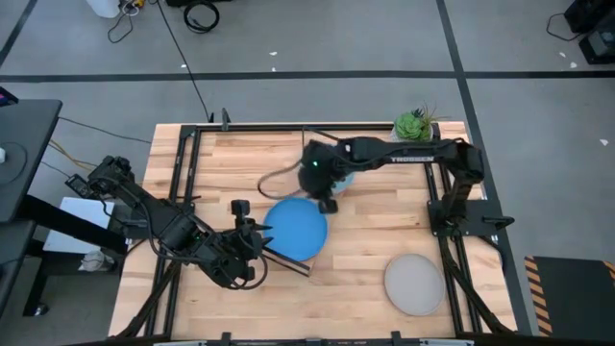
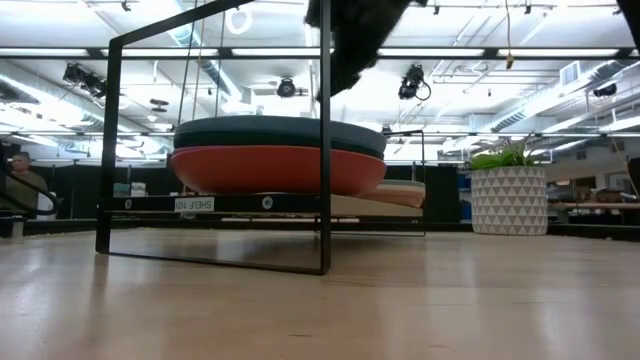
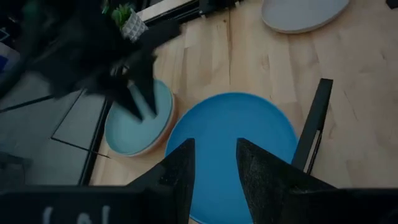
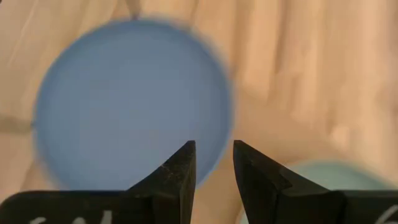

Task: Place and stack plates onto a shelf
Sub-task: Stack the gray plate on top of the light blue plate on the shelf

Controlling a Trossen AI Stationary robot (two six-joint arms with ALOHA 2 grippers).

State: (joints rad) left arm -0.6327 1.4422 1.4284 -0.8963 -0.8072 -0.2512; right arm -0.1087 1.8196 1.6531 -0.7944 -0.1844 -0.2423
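The bright blue plate (image 1: 296,227) lies on top of a stack on the shelf (image 2: 260,204). In the low view that stack shows a dark plate (image 2: 280,131) over an orange one (image 2: 275,170). The pale blue plate (image 3: 134,127) tops a second stack beside it. The grey plate (image 1: 414,284) lies flat on the table near the right front. My left gripper (image 3: 214,171) is open and hovers at the bright blue plate's left rim. My right gripper (image 4: 214,163) is open above the gap between the two stacks.
A potted plant (image 1: 415,125) stands at the table's far right. The shelf's black wire end frames (image 3: 314,127) rise beside the plates. Bare wood lies between the shelf and the grey plate. A person (image 2: 20,185) shows far off in the room.
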